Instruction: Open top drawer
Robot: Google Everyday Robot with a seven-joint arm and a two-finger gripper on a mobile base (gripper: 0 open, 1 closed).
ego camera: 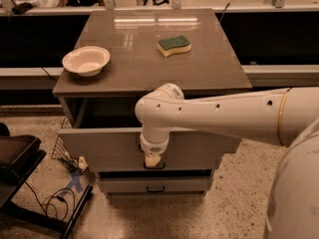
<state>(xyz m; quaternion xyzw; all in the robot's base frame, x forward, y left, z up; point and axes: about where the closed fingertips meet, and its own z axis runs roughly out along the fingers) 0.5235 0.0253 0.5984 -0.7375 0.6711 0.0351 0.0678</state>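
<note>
The top drawer (pixel 99 148) is the wide grey drawer under the brown cabinet top, pulled out toward me with a dark gap showing behind its front. Its small dark bar handle (pixel 154 166) peeks out at the front's centre, left of my wrist. My gripper (pixel 152 159) points down from the white arm, right at that handle. The arm's wrist covers most of it.
A white bowl (pixel 85 59) and a green and yellow sponge (pixel 174 45) lie on the cabinet top (pixel 149 68). A lower narrower drawer (pixel 154 185) sits below. A black stand and cables (pixel 30 183) are on the floor at the left. A shelf runs behind.
</note>
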